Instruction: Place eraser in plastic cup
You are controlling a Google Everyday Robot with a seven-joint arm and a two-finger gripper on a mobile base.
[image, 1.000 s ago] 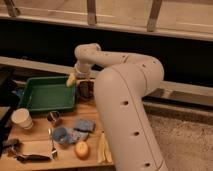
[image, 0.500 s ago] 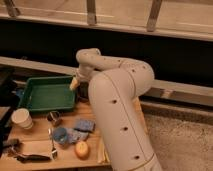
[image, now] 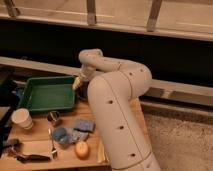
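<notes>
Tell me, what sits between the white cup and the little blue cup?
The shiny metal cup, in the camera view. The gripper hangs over the green tray's right edge.

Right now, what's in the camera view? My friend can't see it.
The robot's gripper hovers by the green tray, at its edge. On the wooden table stand a white cup, a metal cup and a light-blue cup.

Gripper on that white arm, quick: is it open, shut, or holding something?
Gripper: open, with nothing visibly in it, hanging at the far right corner of the green tray.
</notes>
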